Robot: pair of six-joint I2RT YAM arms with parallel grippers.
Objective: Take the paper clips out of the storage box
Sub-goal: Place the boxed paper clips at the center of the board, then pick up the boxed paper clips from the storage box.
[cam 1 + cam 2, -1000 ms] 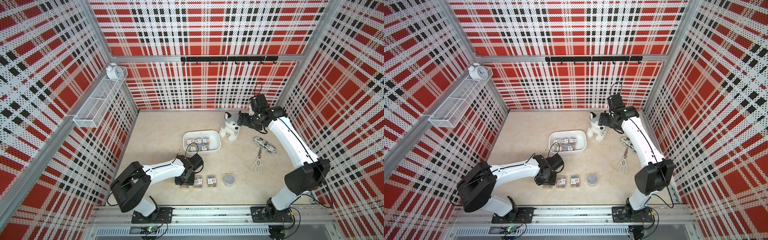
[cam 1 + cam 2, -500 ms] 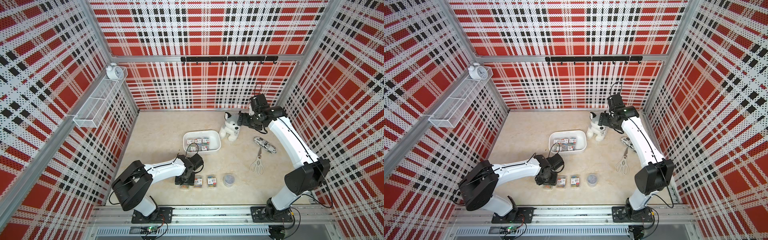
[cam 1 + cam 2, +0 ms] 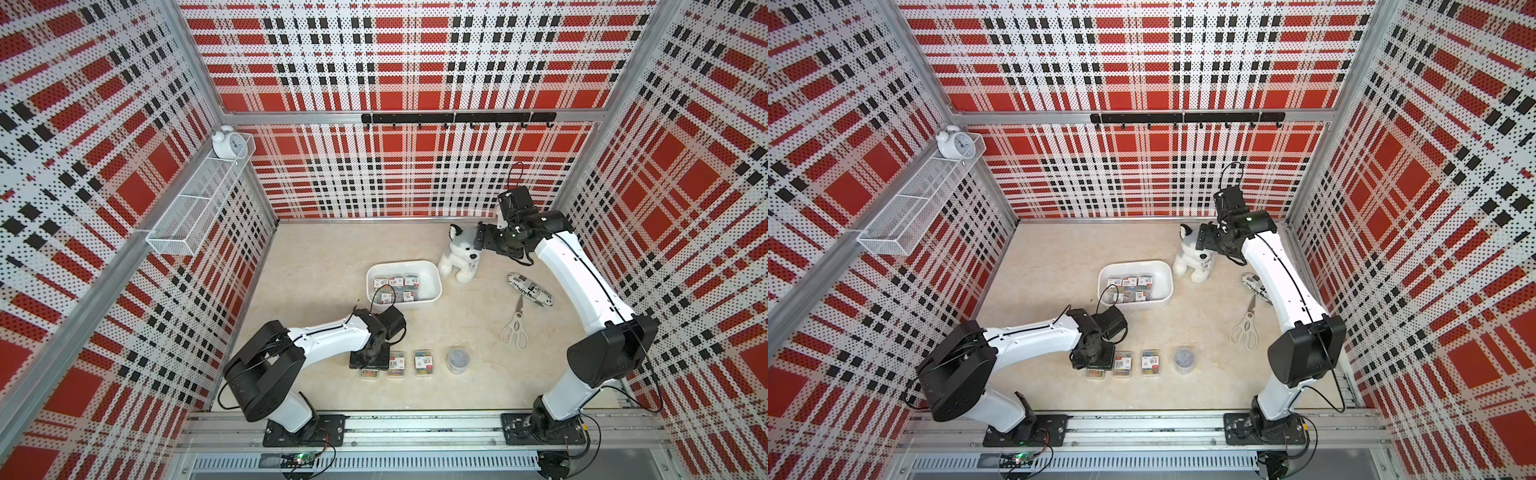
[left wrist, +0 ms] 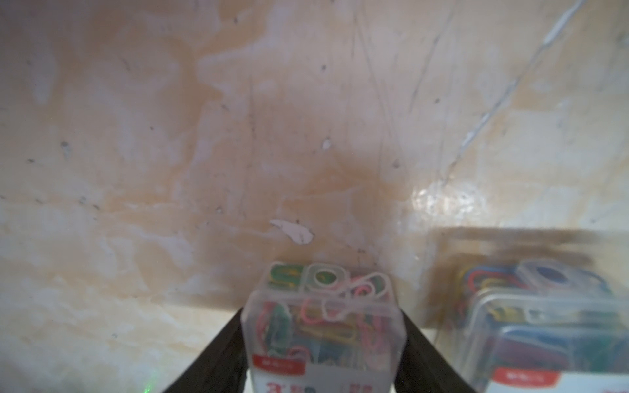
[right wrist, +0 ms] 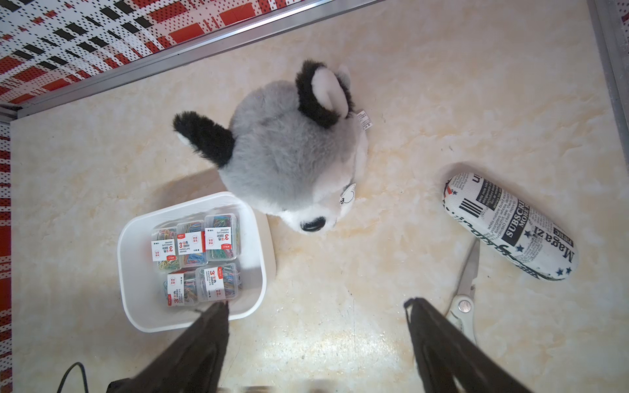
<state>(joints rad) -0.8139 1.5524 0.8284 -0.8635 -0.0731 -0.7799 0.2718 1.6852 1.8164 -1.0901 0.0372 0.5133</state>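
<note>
No visible shift in the last second: left gripper (image 4: 321, 311) still sits low on the surface (image 4: 204, 136) with a paper-clip case (image 4: 323, 343) between its fingers. Can't tell if it's clamped or already let go. Two more cases (image 3: 395, 363) and the round tub (image 3: 457, 360) sit in a row beside it, so this looks like drop-off three. Five cases (image 5: 195, 258) remain in the storage box (image 5: 136, 299), well apart from it. Right gripper (image 5: 316, 303) unchanged near the box, jaws apart, empty.

Plush dog (image 3: 459, 259) sits on the bench (image 3: 324, 249) near a printed case (image 3: 530, 289) and scissors (image 3: 515, 328); alarm clock (image 3: 227, 143) in wire basket (image 3: 195, 208).
</note>
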